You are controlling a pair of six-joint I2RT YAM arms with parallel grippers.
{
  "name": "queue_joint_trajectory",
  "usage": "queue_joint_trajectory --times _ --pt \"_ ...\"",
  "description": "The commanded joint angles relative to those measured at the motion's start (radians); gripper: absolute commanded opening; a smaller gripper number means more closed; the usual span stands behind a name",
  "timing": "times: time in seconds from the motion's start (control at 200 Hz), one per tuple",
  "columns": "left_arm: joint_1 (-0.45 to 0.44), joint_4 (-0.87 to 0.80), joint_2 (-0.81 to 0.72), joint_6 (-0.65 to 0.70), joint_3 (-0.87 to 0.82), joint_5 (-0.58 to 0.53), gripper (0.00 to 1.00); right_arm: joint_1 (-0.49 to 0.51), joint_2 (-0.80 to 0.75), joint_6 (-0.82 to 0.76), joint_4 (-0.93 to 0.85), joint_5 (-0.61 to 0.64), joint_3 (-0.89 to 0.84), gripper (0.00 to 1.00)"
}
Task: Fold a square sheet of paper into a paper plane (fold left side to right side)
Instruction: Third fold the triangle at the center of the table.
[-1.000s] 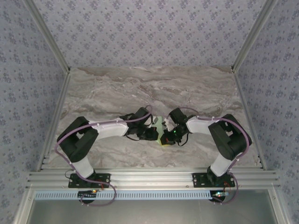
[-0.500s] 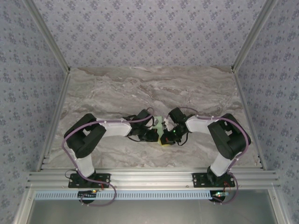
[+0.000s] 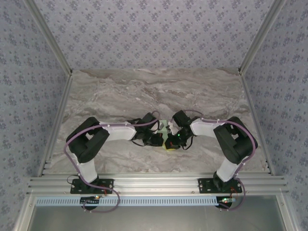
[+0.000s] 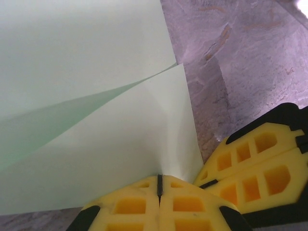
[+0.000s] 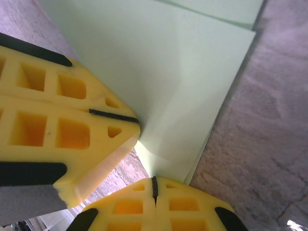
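Observation:
The square sheet of paper (image 3: 165, 127), pale mint green, is held just above the table's middle, folded over so that layers overlap (image 4: 96, 120). How far it has the shape of a paper plane is hidden by the arms and the close views. My left gripper (image 4: 160, 179) is shut on the paper's near edge. My right gripper (image 5: 155, 182) is shut on the same edge right beside it, on the layered paper (image 5: 173, 72). The two pairs of yellow fingers almost touch (image 3: 169, 144). The right gripper's fingers (image 4: 255, 163) show in the left wrist view, and the left gripper's fingers (image 5: 57, 115) in the right wrist view.
The marble-patterned table (image 3: 120, 91) is bare on the far side and at both sides. Patterned walls with metal posts (image 3: 257, 38) close it in. An aluminium rail (image 3: 154, 183) runs along the near edge by the arm bases.
The left arm's elbow has swung inward toward the middle. Both grippers stay pinched on the paper and the left one has come down slightly, the right one has not moved.

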Motion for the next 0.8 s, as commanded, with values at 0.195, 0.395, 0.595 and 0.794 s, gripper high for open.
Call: queue_joint_trajectory --times 0.195,0.395,0.595,0.794 --pt "0.134 -0.110 0.037 0.110 -0.004 -0.180 0.04 -0.008 0.056 -0.018 -0.119 0.258 -0.053 0.00" --pt "0.203 -0.131 0.032 0.155 0.007 -0.183 0.05 -0.010 0.050 -0.021 -0.121 0.254 -0.059 0.00" --pt "0.255 -0.142 0.031 0.184 0.019 -0.182 0.05 -0.010 0.049 -0.023 -0.126 0.246 -0.061 0.00" --pt "0.297 -0.133 0.019 0.195 0.004 -0.176 0.05 -0.008 0.023 -0.039 -0.122 0.229 -0.069 0.00"
